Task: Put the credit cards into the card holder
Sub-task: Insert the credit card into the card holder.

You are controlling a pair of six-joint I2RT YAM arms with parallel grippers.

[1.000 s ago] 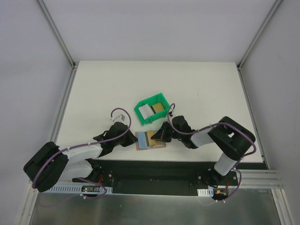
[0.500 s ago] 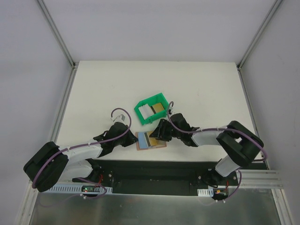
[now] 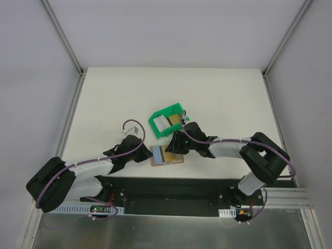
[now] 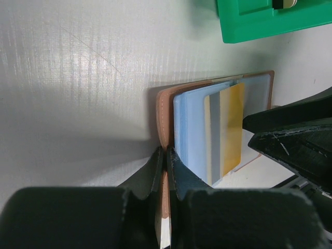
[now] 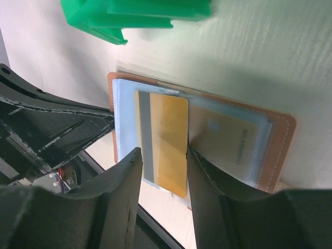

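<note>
The tan card holder (image 3: 155, 155) lies open at the table's front edge, blue-grey pockets up. My left gripper (image 3: 147, 154) is shut on its tan leather edge (image 4: 166, 111), with the jaws (image 4: 167, 155) pinching the fold. A gold card with a grey stripe (image 5: 162, 140) lies on the pockets and stays within the near edge; it also shows in the left wrist view (image 4: 225, 129). My right gripper (image 5: 162, 150) is open over it, one finger at each long side, and the right finger (image 5: 202, 171) touches the holder beside the card. An olive card (image 5: 228, 145) sits in the right pocket.
The green bin (image 3: 167, 120) stands just beyond the card holder and holds a gold and a white card. It fills the top of both wrist views (image 4: 275, 18) (image 5: 135, 15). The black base strip (image 3: 171, 187) runs along the white table's (image 3: 218, 98) front edge.
My right gripper has turned a little and is still over the card holder. The left gripper and the card holder have not moved.
</note>
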